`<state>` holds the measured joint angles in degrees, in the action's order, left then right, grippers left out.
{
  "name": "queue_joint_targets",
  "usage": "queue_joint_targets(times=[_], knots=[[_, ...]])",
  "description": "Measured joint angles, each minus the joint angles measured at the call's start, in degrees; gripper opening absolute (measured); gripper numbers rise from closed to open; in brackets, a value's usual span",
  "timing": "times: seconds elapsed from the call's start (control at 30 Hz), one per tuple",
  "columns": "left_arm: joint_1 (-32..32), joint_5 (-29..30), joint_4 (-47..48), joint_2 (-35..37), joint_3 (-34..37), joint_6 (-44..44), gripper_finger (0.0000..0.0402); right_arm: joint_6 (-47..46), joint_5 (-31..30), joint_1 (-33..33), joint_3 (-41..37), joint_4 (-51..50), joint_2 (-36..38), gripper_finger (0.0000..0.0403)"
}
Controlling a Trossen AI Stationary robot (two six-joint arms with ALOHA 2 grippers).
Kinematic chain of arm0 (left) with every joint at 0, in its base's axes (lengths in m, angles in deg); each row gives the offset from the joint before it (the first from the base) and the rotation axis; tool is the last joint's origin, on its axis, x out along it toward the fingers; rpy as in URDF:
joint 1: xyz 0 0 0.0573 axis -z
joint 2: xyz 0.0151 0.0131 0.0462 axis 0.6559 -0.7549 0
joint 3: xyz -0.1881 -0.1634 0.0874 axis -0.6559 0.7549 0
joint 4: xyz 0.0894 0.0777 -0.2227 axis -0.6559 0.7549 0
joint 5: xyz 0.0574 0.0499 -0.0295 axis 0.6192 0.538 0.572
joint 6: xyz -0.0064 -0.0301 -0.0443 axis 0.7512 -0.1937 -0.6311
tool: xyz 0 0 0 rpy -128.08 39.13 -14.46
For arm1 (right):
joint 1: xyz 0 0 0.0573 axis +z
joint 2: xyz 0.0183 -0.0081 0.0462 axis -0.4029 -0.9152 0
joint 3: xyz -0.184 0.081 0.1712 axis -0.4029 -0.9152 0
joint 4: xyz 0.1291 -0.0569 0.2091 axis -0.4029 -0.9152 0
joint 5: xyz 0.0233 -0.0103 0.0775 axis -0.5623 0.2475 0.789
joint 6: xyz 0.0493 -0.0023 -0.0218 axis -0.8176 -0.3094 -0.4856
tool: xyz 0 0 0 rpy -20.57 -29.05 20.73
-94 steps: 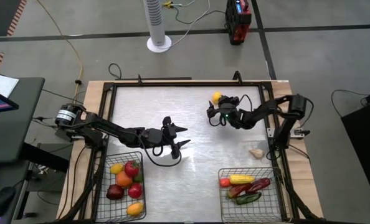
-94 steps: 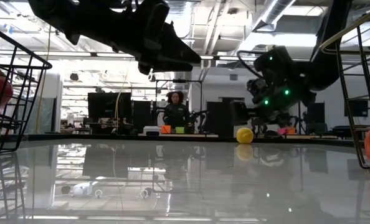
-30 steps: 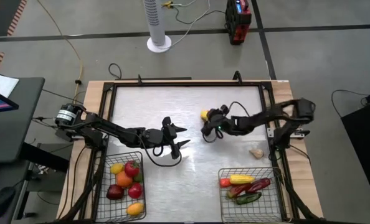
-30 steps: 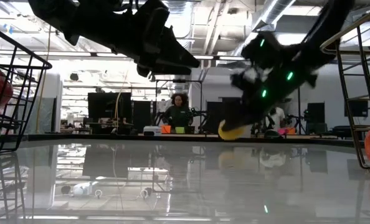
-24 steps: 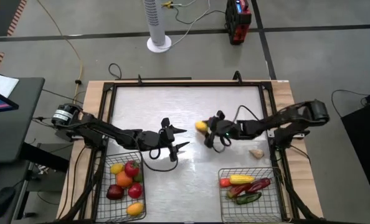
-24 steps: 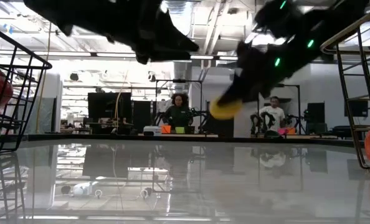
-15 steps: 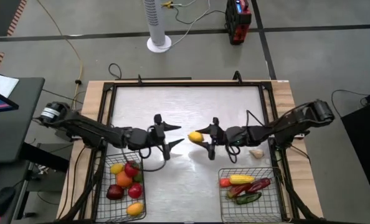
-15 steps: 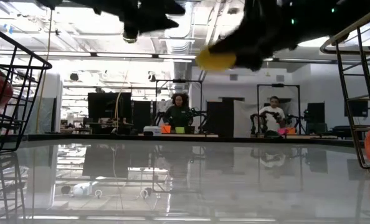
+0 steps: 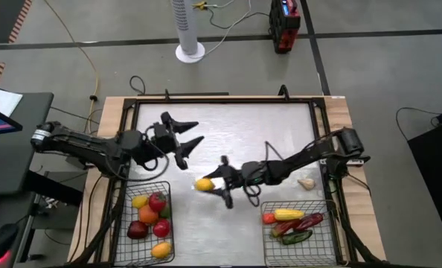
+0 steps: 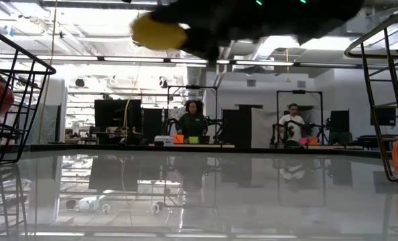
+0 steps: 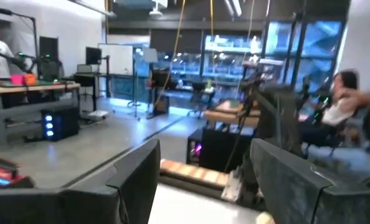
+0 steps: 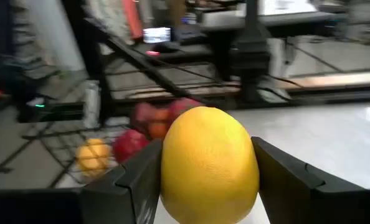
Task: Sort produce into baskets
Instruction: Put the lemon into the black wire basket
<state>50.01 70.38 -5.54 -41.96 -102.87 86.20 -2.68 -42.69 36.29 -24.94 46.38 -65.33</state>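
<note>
High view shows the right gripper [image 9: 216,184], jaws grasping a lemon [image 9: 204,184], now swung from upper right toward the fruit basket [image 9: 149,221] at lower left, while the left gripper [image 9: 184,136], jaws released, has pulled back.

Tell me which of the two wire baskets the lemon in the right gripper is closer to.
The left basket, holding round red, orange and yellow fruit. The right gripper holds the lemon just off its far right corner; the other basket, with long vegetables, lies farther away.
</note>
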Motion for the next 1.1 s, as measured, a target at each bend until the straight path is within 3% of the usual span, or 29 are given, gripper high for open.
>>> queue_joint_targets(times=[0.27, 0.6, 0.93, 1.1], knots=[[1.6, -6.5, 6.7, 6.8, -0.3, -1.1, 0.0237, 3.6, 4.1, 1.8, 16.4, -6.4, -11.0, 0.0245], [2.6, -7.6, 11.4, 10.9, -0.2, -1.4, 0.0237, 5.5, 8.5, 1.1, 35.9, -15.0, -22.4, 0.0245], [2.7, -9.9, 12.0, 10.9, -0.2, -2.3, 0.0237, 7.6, 10.0, 0.3, 44.8, -15.6, -28.8, 0.0248], [2.7, -9.9, 12.5, 11.1, -0.2, -2.3, 0.0237, 7.4, 10.2, -1.0, 44.9, -17.4, -28.5, 0.0295]])
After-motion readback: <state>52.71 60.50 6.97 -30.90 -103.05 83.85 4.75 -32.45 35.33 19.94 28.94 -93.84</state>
